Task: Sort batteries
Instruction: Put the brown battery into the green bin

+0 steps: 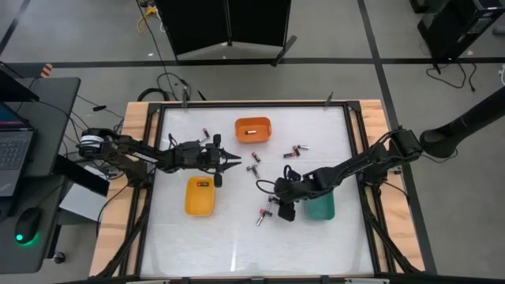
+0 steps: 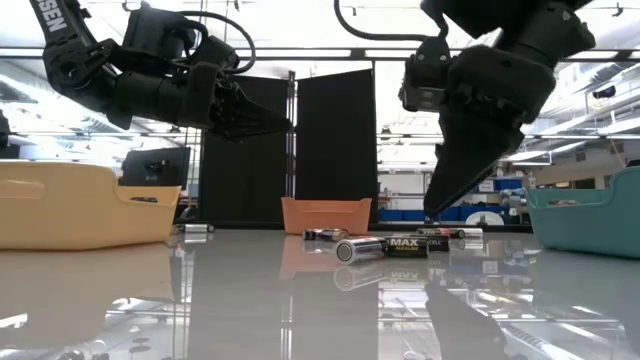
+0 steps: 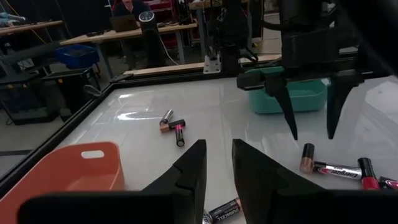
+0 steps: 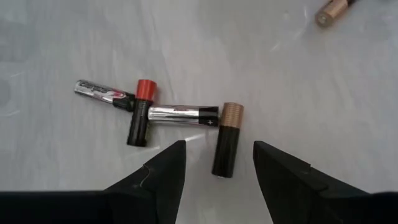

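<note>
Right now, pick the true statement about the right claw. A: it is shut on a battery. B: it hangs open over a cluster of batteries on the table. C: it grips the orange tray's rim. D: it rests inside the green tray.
B: the right wrist view shows the right claw open and empty, with the copper-capped battery of a touching cluster lying between its fingers.

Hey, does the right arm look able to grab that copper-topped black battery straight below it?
Probably yes. The right tool hangs open right above the copper-topped black battery, nothing covering it, though a silver battery touches its copper end.
</note>
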